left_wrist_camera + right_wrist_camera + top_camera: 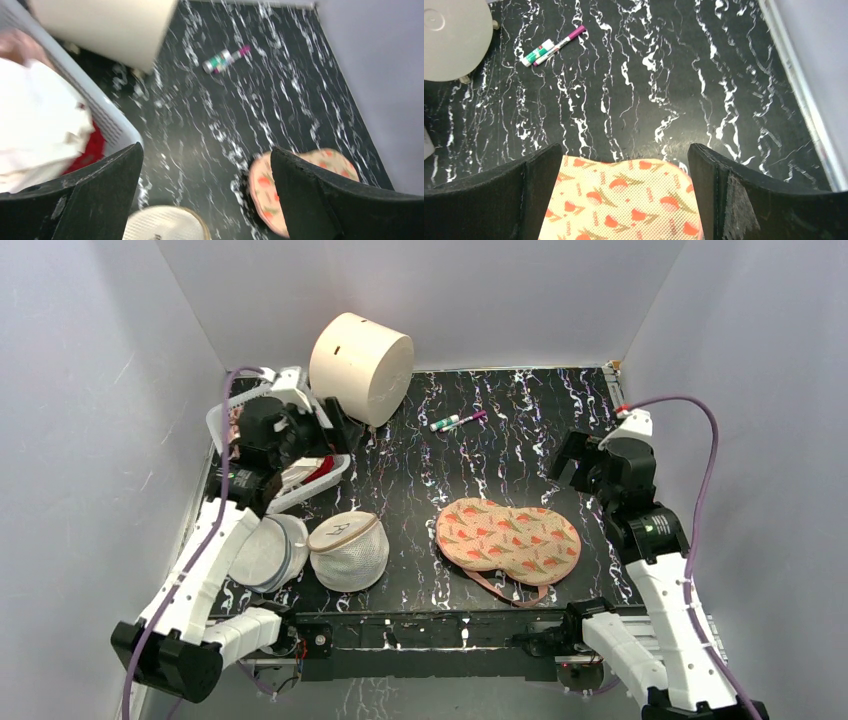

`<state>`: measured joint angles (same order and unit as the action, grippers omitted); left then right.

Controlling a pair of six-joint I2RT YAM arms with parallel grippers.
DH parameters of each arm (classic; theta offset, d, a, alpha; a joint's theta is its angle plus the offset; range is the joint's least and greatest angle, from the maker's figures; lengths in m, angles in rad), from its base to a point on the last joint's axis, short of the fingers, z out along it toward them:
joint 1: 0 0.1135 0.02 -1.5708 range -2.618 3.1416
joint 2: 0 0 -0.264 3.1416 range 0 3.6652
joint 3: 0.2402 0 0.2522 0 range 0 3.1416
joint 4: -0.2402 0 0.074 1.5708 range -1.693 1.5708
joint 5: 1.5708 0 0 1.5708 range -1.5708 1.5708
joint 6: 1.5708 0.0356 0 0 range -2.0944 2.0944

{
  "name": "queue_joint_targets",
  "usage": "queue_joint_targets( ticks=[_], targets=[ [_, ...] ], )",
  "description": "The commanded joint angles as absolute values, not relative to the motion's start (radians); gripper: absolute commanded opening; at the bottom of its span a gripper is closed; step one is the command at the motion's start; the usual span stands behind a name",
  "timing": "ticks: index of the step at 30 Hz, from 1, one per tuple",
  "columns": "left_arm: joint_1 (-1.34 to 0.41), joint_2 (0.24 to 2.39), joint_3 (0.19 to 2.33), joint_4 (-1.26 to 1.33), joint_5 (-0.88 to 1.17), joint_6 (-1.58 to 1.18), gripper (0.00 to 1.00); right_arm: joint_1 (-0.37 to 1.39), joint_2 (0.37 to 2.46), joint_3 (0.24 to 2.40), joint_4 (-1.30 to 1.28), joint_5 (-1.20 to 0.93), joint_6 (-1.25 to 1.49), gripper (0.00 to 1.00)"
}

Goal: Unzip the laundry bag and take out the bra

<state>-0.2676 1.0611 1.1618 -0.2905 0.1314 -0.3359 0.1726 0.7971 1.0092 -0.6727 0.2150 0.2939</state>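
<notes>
The laundry bag lies flat and zipped on the black marbled table, right of centre, peach with red-orange motifs and a pink loop strap towards the near edge. The bra is hidden. My right gripper hovers open just beyond the bag's far right end; in the right wrist view the bag fills the gap between the open gripper fingers. My left gripper hangs open at the far left near the basket, well apart from the bag. In the left wrist view that gripper frames bare table, with the bag behind its right finger.
A cream cylinder lies at the back left. Two marker pens rest on the far middle of the table. A white basket holding clothes stands at the left. Two white mesh dome bags sit near the front left.
</notes>
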Motion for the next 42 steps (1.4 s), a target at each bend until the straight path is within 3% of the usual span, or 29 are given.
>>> queue_joint_targets(
  ticks=[1,9,18,23,30,36,42],
  targets=[
    [-0.359,1.106,1.088,-0.238,0.259,-0.418,0.98,0.125,0.709,0.932,-0.624,0.118,0.403,0.98],
    [-0.537,1.316,1.059,-0.255,0.337,-0.435,0.98,0.079,0.549,0.763,-0.611,-0.091,0.495,0.98],
    [-0.696,1.668,1.238,-0.308,0.369,-0.401,0.98,0.066,0.600,0.708,-0.668,-0.230,0.551,0.98],
    [-0.808,1.793,1.363,-0.295,0.322,-0.345,0.98,0.064,0.629,0.779,-0.753,-0.087,0.591,0.98],
    [-0.972,1.732,1.240,0.017,0.274,-0.206,0.98,0.063,0.528,0.979,-0.826,0.164,0.586,0.98],
    [-1.122,1.758,1.187,0.080,0.240,0.197,0.99,0.062,0.416,1.040,-0.767,0.162,0.551,0.98],
    [-1.165,1.786,1.135,0.110,0.166,0.288,0.95,0.063,0.420,1.040,-0.778,0.127,0.541,0.98]
  ],
)
